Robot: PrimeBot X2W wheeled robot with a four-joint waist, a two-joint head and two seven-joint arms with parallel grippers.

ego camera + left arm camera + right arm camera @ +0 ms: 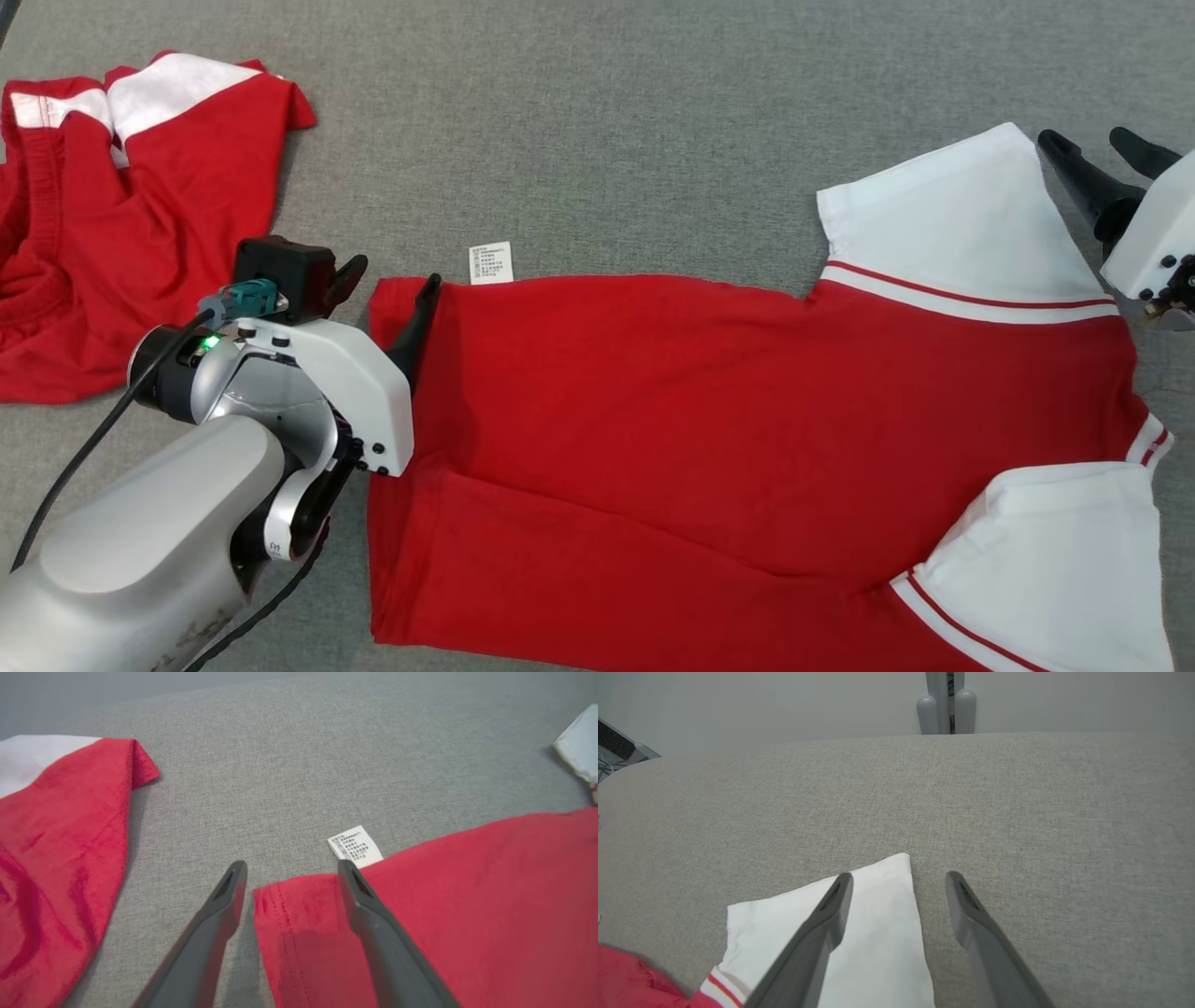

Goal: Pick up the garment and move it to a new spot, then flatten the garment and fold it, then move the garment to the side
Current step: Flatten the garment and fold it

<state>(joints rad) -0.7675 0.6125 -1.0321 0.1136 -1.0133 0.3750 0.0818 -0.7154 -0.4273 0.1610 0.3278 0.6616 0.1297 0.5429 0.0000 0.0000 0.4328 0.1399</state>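
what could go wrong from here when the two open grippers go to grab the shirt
1. The left gripper straddles the hem corner of the shirt; closing may pinch only one layer or bunch the flattened cloth.
2. The right gripper has one finger over the tip of the white sleeve and the other over the bare grey surface, so its grip could slip off.
3. The crumpled second garment lies near the left gripper and might get snagged.

The garment (700, 420) runs off the head view's bottom edge, lower side and lower sleeve cut short; the print on its care label (491, 262) is too small to read; the other red shirt (112, 233) and the right pincer (1085, 137) are clipped at the sides.
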